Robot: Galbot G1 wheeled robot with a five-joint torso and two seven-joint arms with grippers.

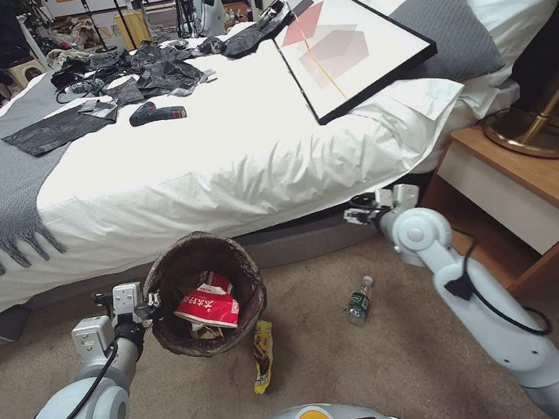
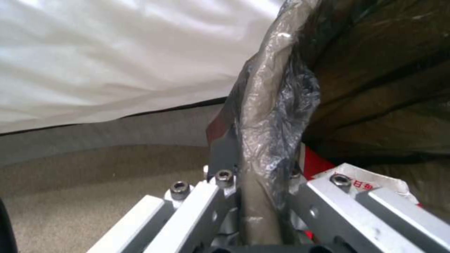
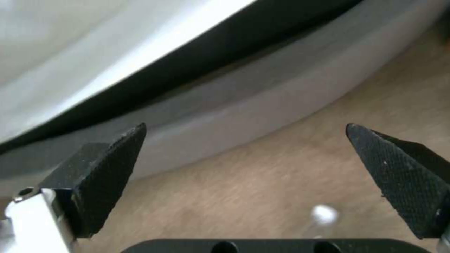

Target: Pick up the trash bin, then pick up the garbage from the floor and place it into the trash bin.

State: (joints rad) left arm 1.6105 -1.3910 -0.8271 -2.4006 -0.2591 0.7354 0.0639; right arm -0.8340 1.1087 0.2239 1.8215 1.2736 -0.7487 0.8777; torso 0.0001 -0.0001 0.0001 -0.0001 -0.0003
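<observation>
I have the left gripper [image 1: 153,302] clamped on the left rim of the trash bin [image 1: 205,294]; the left wrist view shows its fingers [image 2: 220,154] pinched on the rim with the dark bag liner [image 2: 276,105] folded over it. The bin sits at near left, in front of the bed [image 1: 214,149], tilted so its mouth faces me. Inside it lies a red-and-white wrapper [image 1: 208,304] on brownish scraps.

On the floor [image 1: 359,365], a yellow snack wrapper [image 1: 263,355] lies just to the near right of the bin, touching or almost touching its wall. A small plastic bottle [image 1: 359,300] lies further right, apart from the bin.

The right gripper [image 1: 357,215] is raised at the bed's edge, far of the bottle and clear of it. Its pads [image 3: 112,168] stand wide apart, holding nothing, over carpet [image 3: 262,182].
</observation>
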